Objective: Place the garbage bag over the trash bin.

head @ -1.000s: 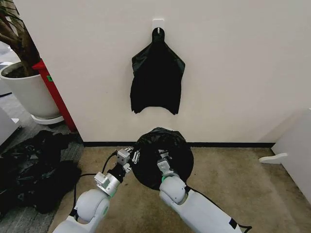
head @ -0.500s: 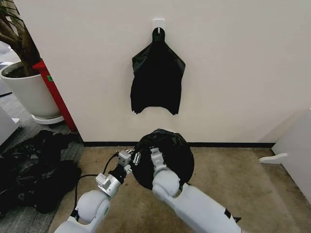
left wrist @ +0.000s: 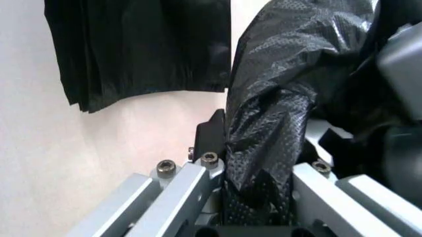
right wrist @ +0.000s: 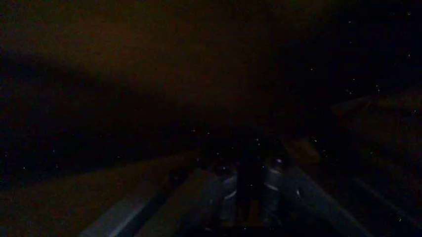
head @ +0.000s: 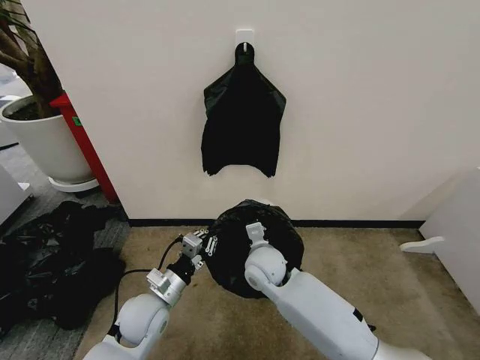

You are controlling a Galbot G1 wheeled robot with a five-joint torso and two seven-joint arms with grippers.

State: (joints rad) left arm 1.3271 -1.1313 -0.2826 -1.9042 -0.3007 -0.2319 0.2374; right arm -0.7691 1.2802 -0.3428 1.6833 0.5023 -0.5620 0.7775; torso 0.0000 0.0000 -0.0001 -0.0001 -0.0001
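Nearest, left end effector (head: pixel 204 241) at the bag's (head: pixel 259 247) nine o'clock edge, clamped on a black fold (left wrist: pixel 264 148). Right end effector plunged inside the bag at centre, fingers impossible to tell. Beyond, at twelve o'clock, bundle (head: pixel 242 124) hanging on the wall.

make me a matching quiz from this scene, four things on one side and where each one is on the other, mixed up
Things:
1. garbage bag
2. bundle of black bags
3. white plant pot
4. heap of black plastic

Places:
A. on the floor at the robot's left
B. hanging from a wall hook
C. standing left of the red panel
D. pinched in the left gripper, with the right gripper against it

Pairs: 1-D, 2-B, 3-C, 4-A
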